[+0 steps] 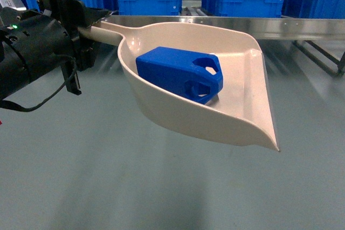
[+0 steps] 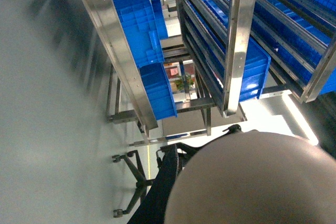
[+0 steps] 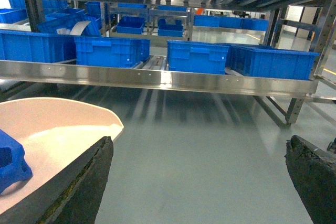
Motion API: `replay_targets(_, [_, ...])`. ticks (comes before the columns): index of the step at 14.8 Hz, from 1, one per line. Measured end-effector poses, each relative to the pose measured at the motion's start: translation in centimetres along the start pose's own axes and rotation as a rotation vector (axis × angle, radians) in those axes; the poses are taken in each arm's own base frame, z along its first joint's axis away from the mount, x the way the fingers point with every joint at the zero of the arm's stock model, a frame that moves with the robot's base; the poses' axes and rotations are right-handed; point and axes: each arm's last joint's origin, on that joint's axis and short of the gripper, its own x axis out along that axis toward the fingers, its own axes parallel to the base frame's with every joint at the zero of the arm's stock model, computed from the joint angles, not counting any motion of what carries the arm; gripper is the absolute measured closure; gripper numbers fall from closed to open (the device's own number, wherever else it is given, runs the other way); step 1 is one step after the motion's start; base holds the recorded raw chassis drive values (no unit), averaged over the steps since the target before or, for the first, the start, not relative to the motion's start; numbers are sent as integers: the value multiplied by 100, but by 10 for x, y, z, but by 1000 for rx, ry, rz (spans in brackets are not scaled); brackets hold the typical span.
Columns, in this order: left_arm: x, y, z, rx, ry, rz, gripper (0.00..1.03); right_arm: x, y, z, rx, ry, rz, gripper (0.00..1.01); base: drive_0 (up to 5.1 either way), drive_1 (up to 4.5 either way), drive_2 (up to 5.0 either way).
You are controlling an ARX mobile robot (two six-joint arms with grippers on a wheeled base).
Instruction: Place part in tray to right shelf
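Nearest to us, the cream tray (image 1: 237, 117) hangs in the air over the grey floor (image 1: 108, 187), tilted, its flat lip toward the right. Our left gripper (image 1: 89, 28) is clamped on the tray's long handle at the upper left. The blue part (image 1: 178, 74) lies on its side inside the tray, handle loop toward the lip. Our right gripper (image 3: 199, 182) has its two dark fingers (image 3: 86, 182) spread wide, holding nothing. Behind runs the steel shelf (image 1: 280, 27) rail, with blue bins (image 3: 197, 56) on it.
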Motion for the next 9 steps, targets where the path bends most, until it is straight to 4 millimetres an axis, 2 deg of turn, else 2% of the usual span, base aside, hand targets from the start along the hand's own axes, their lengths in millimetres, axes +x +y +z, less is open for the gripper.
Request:
replay_targets(5, [0, 0, 1, 0, -2, 3, 91, 0, 0, 0, 1, -2, 3, 3, 0, 0, 0])
replay_targets(7, [0, 0, 1, 0, -3, -4, 91, 0, 0, 0, 1, -2, 3, 3, 259, 244, -498])
replay_targets(9, [0, 0, 1, 1, -3, -4, 91, 0, 0, 0, 1, -3, 1, 3, 0, 376, -375])
